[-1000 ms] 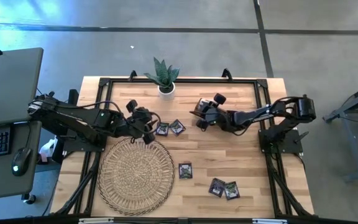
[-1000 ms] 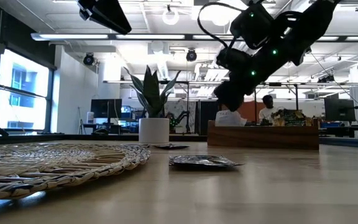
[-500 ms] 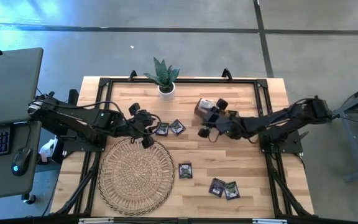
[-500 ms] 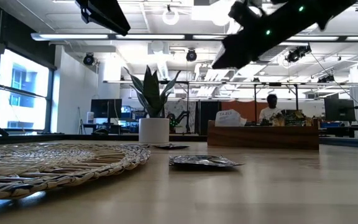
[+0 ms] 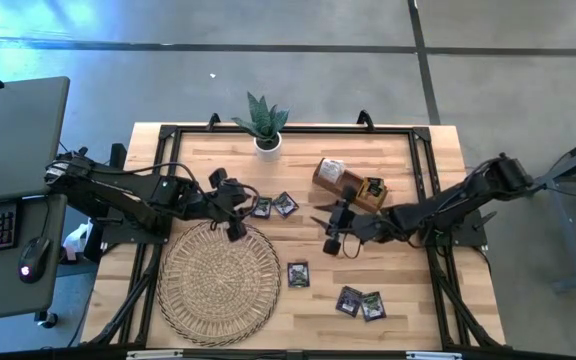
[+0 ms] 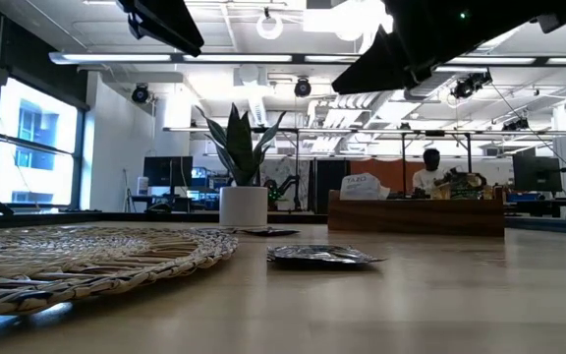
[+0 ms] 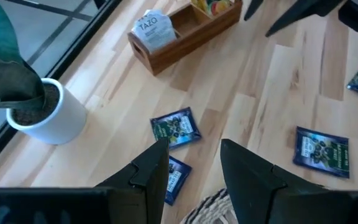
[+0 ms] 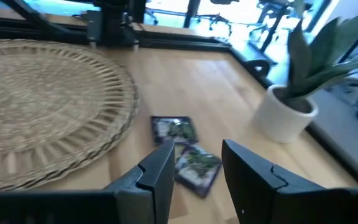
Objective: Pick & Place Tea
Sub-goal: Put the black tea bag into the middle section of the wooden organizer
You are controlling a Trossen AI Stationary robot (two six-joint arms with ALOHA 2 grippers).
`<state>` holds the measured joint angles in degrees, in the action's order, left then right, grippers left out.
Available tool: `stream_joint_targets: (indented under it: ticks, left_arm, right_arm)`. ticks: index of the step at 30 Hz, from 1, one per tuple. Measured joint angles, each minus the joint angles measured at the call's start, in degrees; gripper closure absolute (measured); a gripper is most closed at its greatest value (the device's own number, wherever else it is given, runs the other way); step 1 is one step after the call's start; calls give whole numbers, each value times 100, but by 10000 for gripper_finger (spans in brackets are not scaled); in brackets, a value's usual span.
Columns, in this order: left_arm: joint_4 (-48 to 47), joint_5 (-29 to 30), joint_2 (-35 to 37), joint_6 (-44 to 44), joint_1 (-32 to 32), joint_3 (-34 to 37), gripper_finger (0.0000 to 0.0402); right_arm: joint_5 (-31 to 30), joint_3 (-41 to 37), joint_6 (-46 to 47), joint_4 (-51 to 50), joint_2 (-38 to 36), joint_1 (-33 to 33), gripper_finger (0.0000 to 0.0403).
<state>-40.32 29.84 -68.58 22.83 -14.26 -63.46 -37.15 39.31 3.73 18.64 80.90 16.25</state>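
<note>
Dark sachets just beside parted left gripper, right gripper open, empty

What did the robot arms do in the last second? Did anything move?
The right gripper pulled back from the wooden tray toward the middle of the table, its fingers empty and apart. A white tea sachet now stands uncovered in the tray. The left gripper stayed put by the woven mat, and the dark sachets on the table did not move.
</note>
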Motion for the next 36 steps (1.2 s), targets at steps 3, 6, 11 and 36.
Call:
stream_joint_targets:
  ticks: [3, 6, 11, 36]
  left_arm:
    - [0, -156, 0, 2, 0, 0, 259]
    - [0, -250, -2, 0, 0, 0, 259]
    - [0, -248, 0, 0, 0, 0, 259]
    - [0, -246, 0, 0, 0, 0, 259]
  right_arm:
    - [14, 0, 81, -7, 68, 87, 272]
    - [-2, 0, 81, -7, 88, 142, 272]
    - [-2, 0, 217, 2, 88, 197, 272]
    - [68, 0, -503, 332, 90, 83, 272]
